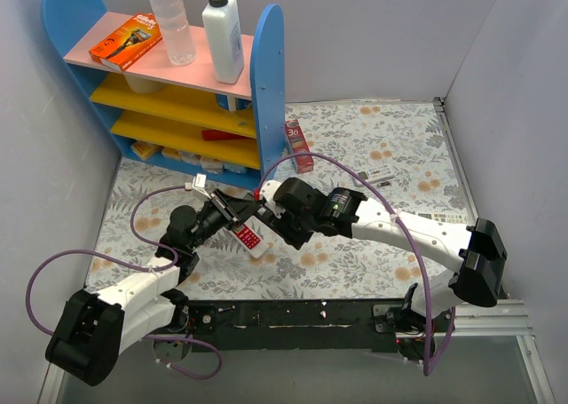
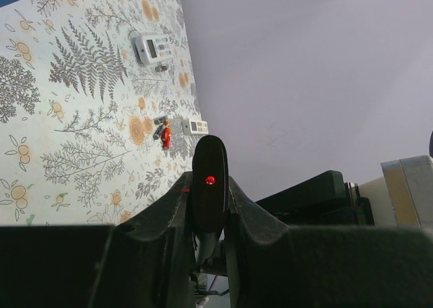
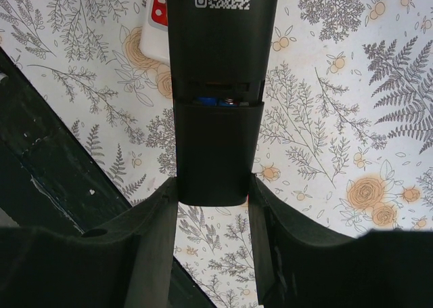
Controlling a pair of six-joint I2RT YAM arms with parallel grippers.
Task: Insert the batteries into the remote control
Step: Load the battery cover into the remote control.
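While both arms met left of centre in the overhead view, the left gripper (image 2: 208, 198) was clamped on one end of the remote control (image 3: 220, 44). The right gripper (image 3: 213, 186) pinched the other end, above the floral table (image 1: 399, 138). Blue batteries (image 3: 211, 101) showed in the cover's gap. Spare cells (image 2: 162, 132) lay left of centre in the left wrist view.

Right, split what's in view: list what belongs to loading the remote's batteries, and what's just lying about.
Job in hand:
- black remote, gripped by the left pincer and the right pincer
- blue battery showing in its half-open slot
- loose batteries

Lying about:
- red-and-white remote
- large white remote
- small white remote
- shelf
- red box
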